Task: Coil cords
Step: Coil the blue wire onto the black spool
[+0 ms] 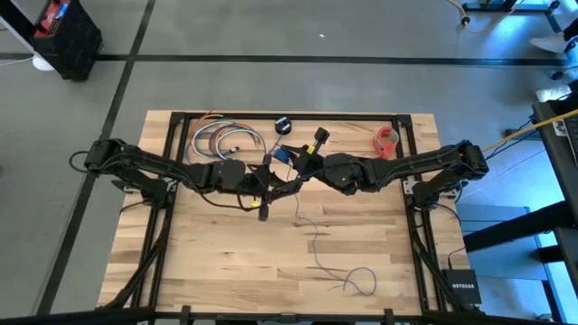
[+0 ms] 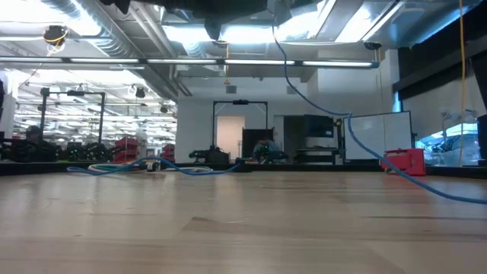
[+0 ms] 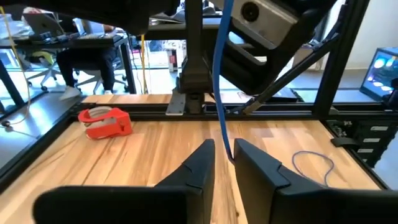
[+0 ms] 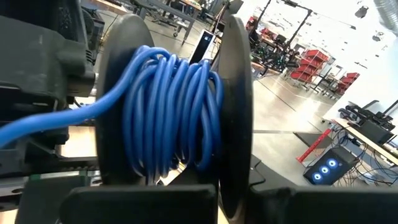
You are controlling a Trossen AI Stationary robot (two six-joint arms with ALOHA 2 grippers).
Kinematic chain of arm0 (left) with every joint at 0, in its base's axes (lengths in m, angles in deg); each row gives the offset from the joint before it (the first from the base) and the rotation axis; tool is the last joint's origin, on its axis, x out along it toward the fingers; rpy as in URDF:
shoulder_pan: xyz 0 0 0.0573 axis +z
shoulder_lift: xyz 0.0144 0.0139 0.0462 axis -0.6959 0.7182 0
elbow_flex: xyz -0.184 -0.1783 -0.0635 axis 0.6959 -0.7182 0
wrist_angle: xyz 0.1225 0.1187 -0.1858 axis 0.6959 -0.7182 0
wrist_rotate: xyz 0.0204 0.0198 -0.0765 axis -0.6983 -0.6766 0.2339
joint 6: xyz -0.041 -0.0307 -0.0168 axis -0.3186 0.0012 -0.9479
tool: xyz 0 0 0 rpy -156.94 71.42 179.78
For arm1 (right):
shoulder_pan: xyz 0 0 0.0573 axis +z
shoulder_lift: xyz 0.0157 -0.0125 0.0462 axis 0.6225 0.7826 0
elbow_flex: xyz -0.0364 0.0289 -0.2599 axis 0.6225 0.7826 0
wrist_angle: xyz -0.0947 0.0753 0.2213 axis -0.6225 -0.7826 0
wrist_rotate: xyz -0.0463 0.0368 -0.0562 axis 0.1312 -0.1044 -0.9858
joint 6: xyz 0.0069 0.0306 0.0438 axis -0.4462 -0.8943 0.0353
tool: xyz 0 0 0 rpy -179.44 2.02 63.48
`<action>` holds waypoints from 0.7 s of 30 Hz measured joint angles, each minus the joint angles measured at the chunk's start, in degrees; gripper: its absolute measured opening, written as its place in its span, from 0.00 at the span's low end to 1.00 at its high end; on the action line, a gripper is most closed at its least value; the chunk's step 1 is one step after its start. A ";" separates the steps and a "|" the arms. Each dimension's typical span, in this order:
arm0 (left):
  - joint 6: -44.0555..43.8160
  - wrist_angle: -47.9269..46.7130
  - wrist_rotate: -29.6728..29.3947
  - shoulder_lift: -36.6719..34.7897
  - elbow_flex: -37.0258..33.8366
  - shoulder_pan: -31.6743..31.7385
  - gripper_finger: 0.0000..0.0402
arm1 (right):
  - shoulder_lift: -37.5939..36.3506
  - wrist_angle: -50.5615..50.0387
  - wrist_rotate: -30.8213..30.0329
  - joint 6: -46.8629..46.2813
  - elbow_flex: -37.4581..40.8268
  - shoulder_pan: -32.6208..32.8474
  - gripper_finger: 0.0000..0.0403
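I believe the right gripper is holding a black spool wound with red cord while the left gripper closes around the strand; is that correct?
Not quite: the cord wound on the black spool is blue, not red, as the right wrist view shows. The right gripper does hold the spool, and the left gripper is around the strand.

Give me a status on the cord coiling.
Done: many blue turns sit on the spool in the right gripper. In hand: the left gripper has the cord between its fingers. Left: a loose tail lies looped on the table.
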 joint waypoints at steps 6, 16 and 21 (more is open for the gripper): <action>1.02 0.17 -0.01 0.00 0.19 0.00 0.07 | 0.00 0.00 0.00 0.02 0.00 -0.02 0.01; 2.18 1.14 -0.01 0.00 0.24 0.03 0.00 | 0.02 0.71 0.06 0.04 0.00 0.01 0.01; 2.20 0.96 -0.04 0.03 0.26 0.11 0.00 | -0.33 2.55 2.67 0.04 0.00 0.39 0.01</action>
